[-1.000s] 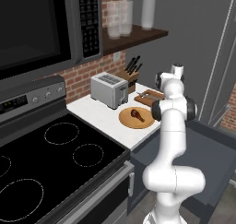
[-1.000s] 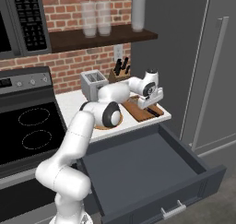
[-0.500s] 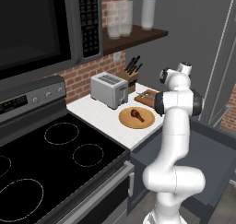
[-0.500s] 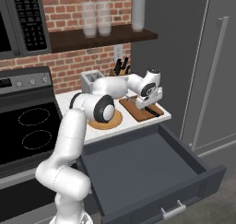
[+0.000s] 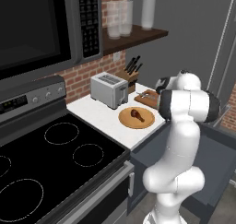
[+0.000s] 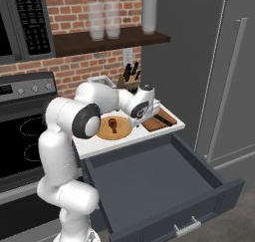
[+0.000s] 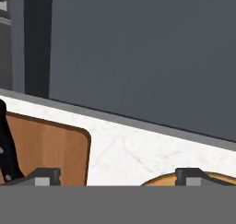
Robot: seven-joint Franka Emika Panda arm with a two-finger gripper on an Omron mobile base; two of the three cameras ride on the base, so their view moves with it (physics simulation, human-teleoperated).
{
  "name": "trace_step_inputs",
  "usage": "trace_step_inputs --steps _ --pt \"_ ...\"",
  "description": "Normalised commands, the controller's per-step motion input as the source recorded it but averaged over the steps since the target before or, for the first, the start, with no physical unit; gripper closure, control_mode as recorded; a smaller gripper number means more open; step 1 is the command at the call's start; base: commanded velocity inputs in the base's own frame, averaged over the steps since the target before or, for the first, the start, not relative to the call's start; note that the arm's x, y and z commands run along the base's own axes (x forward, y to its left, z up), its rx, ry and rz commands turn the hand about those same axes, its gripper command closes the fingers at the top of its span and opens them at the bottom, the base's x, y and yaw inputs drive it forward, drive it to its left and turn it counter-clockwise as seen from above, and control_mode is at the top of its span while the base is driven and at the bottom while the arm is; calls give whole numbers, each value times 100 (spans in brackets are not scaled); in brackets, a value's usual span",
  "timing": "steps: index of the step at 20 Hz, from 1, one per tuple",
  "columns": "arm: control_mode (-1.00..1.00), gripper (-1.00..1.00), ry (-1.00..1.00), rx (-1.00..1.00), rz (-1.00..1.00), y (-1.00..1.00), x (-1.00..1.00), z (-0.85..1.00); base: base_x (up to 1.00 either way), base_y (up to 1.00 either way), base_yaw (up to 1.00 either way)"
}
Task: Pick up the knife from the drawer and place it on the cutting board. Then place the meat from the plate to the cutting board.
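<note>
1. Drawer (image 6: 164, 186) pulled fully out below the front edge of the surface (image 5: 99, 114); its inside looks bare dark grey.
2. Plate (image 5: 137, 117) near the front edge of the surface, holding the meat (image 5: 136, 113) roughly at its middle; also seen in the right base view, plate (image 6: 113, 129), meat (image 6: 112, 124).
3. Cutting board (image 6: 158, 120) at the right end of the surface, just beside the plate; knife (image 6: 162, 120) lies flat on it.
4. Hand (image 6: 141, 117) low over the gap between plate and cutting board, just above the surface.
5. Hand view: cutting board (image 7: 46, 151) at lower left with the dark knife handle (image 7: 8, 149) at the far left; plate rim (image 7: 163, 180) at the bottom edge.
6. Fingertips (image 7: 44, 176) set wide apart, nothing between them.
7. Meat just left of the hand, knife just right of it; neither touched.
8. Toaster (image 5: 109, 90) and knife block (image 5: 130, 73) at the back edge by the brick wall.
</note>
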Motion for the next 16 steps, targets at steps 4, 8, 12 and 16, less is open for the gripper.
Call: trace_step_inputs --steps 4,8,12,16 --pt "-100 -100 0 0 -9 37 -41 100 0 0 0" --pt "-100 -100 5 0 -14 33 -45 64 0 0 0" --pt "-100 -100 14 0 -18 57 -10 1 0 0 0" --pt "-100 -100 9 1 -23 50 0 -20 0 0 0"
